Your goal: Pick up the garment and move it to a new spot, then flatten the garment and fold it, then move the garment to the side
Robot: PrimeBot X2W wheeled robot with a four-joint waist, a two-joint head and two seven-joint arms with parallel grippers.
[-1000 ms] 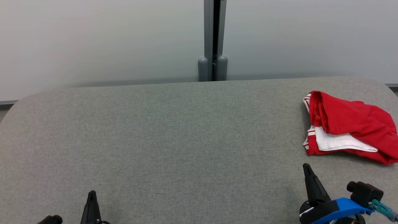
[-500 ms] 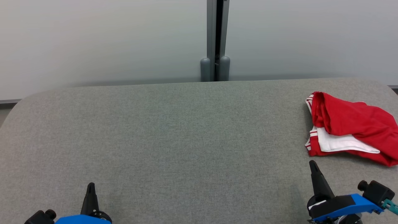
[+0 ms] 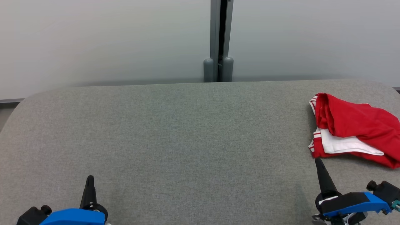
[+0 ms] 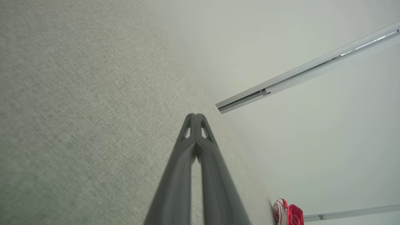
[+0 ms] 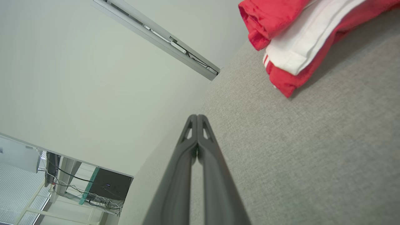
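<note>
Garment [image 3: 353, 128]: red with white trim, bunched and partly folded over itself. It lies at the right edge of the tabletop [image 3: 187, 140], toward the far right corner. A white panel shows under the red top layer on its near side. Part of it runs past the head view's right border, so you cannot see its full extent there.

Your right gripper [image 3: 318, 161]: near right corner, fingers pressed together tip to tip, holding nothing. Its point sits just short of the garment's near left corner, close but apart. A strip of grey surface shows between them in the right wrist view.

Your left gripper [image 3: 90, 179]: near left part of the tabletop, well apart from the garment. Fingers likewise closed on each other, empty, low over the grey surface. They do not touch it.

Beyond the far edge: pale wall panels [image 3: 93, 40], joined by a grey post [image 3: 218, 40] at about the middle.
</note>
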